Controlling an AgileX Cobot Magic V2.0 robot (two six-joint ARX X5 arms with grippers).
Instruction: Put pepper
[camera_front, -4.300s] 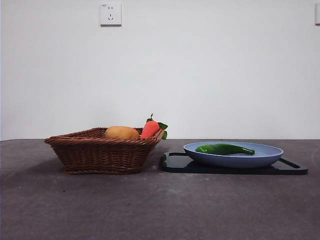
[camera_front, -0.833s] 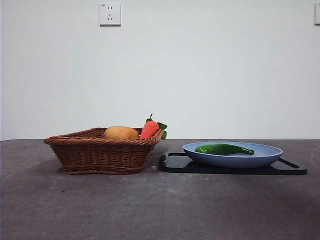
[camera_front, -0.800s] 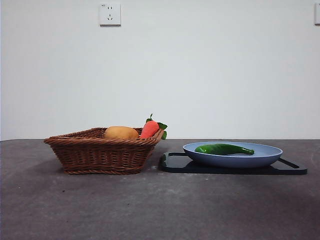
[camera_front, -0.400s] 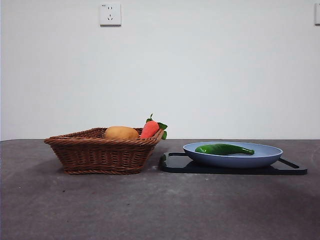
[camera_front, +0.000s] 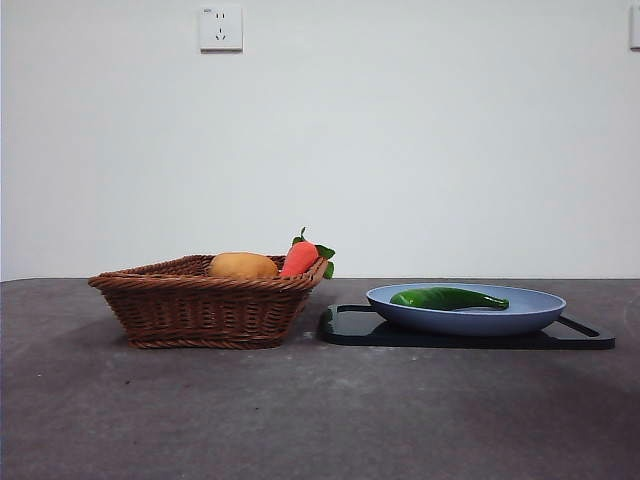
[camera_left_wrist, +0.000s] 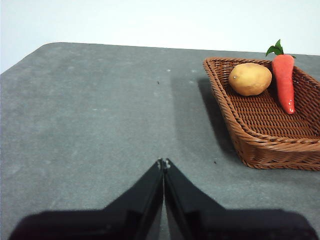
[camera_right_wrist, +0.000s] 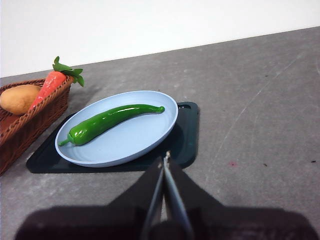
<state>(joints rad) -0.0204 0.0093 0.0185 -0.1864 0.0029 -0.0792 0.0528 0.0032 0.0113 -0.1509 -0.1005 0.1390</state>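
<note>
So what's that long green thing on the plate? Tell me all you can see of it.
It is the pepper: long, slim, glossy dark green, gently curved, with a small stem at one end and a narrow tip at the other. It looks smooth and shiny, perhaps plastic. It lies flat and whole inside the light blue plate, touching only the plate. The plate sits on a black tray beside the wicker basket. No gripper touches it.

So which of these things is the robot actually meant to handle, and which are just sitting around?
For the job:
pepper, lying on the blue plate

Just lying about:
wicker basket
potato
toy carrot
black tray
</note>
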